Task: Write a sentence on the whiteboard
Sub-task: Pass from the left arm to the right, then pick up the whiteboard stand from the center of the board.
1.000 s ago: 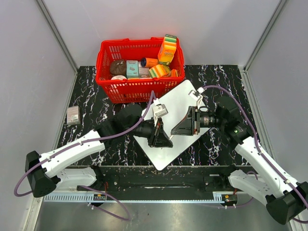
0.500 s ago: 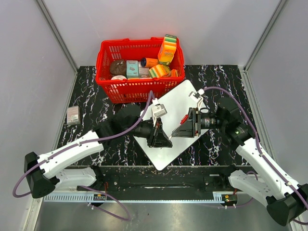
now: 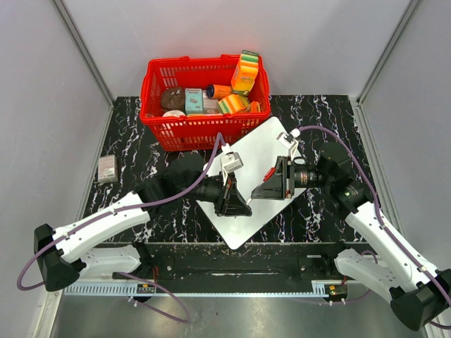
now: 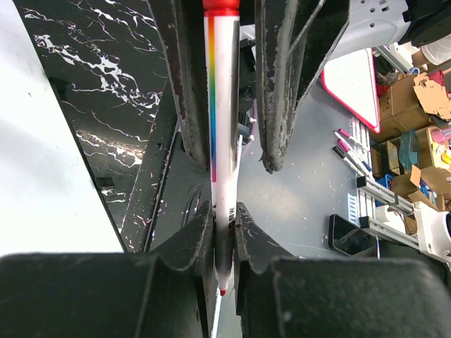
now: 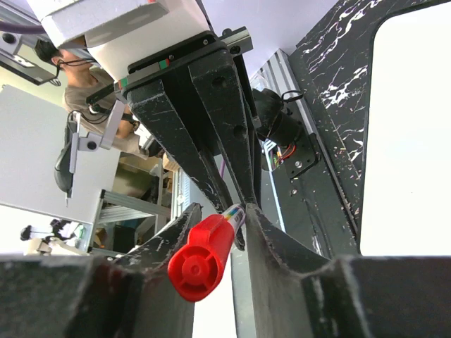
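Left end effector [image 4: 224, 211] pinches white rainbow-striped plastic marker [image 4: 224, 105]; right end effector [image 5: 222, 211] straddles its barrel below the red cap [image 5: 197, 260], grip indeterminate.

Plain grey walls [image 3: 211, 35] enclosed a black, white-veined counter [image 3: 134, 134]; an aluminium rail [image 3: 211, 288] edged its near side.

One whiteboard [image 3: 257, 151], one marker [image 4: 222, 105], one red basket [image 3: 151, 105] and one small box [image 3: 107, 169].

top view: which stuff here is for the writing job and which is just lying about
For the job: whiteboard, marker in the left hand, right hand at its barrel below the red cap.
Lying about: red basket and its contents, small packet left of the board.
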`<control>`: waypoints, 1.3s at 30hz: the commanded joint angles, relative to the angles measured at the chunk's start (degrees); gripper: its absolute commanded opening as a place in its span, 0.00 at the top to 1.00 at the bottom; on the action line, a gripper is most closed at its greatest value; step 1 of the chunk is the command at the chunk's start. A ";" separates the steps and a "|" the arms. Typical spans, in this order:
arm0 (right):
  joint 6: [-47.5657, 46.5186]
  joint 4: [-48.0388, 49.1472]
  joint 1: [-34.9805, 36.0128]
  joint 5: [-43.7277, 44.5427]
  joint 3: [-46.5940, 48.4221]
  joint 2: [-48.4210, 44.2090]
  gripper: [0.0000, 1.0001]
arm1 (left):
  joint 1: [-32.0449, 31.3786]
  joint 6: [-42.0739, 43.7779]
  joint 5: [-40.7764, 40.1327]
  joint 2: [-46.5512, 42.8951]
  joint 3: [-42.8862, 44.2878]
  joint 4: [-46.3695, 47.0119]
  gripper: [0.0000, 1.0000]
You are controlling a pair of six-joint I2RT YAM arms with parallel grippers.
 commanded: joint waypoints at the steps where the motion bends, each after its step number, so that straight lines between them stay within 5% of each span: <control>1: 1.59 3.64 0.23 -2.46 0.47 -0.13 0.65 | -0.46 0.54 0.07 -0.07 0.64 1.78 1.00; 6: 0.98 2.93 0.23 -2.90 0.12 -0.05 0.77 | -0.46 0.54 -0.11 0.01 0.64 1.78 1.00; 8: 0.98 2.67 0.23 -3.16 0.20 0.04 1.00 | -0.46 0.54 -0.11 0.01 0.56 1.87 1.00; 11: 0.71 2.32 0.23 -2.90 0.29 -0.22 1.00 | -0.46 0.46 -0.28 0.10 0.56 1.78 1.00; 12: 0.54 2.06 0.23 -2.55 0.38 -0.22 1.00 | -0.54 0.46 -0.19 0.28 0.73 1.78 0.90; 16: -1.83 -2.06 0.23 0.87 0.64 -0.92 1.00 | -0.55 -0.33 -4.22 -0.33 0.99 0.11 0.01; 29: -7.64 -24.30 0.23 34.06 2.84 -13.22 1.00 | -0.55 -15.07 -33.75 -14.64 -5.22 -11.75 0.01; 35: -4.12 -26.42 0.23 38.06 0.64 -18.76 1.00 | -0.46 -23.70 -44.12 -31.95 -14.12 -17.53 0.01; 39: -3.77 -26.86 0.23 39.11 -0.85 -19.03 1.00 | -0.46 -25.12 -45.89 -32.60 -14.82 -24.40 0.01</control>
